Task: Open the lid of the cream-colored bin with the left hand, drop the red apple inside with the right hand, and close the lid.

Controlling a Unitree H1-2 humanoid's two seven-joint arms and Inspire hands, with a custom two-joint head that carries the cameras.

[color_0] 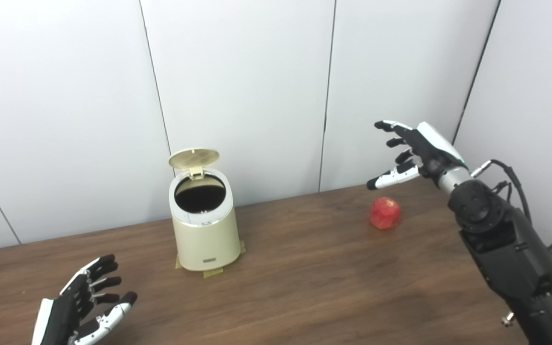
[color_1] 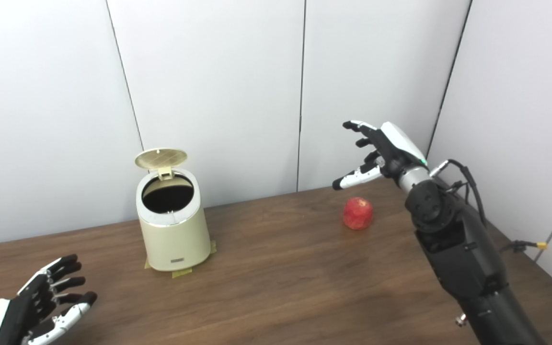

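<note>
Lid [color_0: 194, 157] of the cream-colored bin [color_0: 204, 229] stands tipped open on the worktop [color_0: 314, 282]. Red apple [color_0: 385, 213] lies well right of it, just below the raised right robot hand [color_0: 408, 153], fingers spread, empty. Left robot hand [color_0: 82, 306] hovers released near the front-left edge

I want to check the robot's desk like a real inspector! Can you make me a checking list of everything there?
Surface: brown wooden table, bare in the middle.
Job's things: cream-colored bin upright, lid open, dark inside; red apple on the table, right of the bin.
Clutter: tape bits under the bin.
Hands: left hand open, low, near corner; right hand open, above the apple, not touching.
Cables: black cable looping by the right wrist.
Surroundings: white wall panels.
</note>
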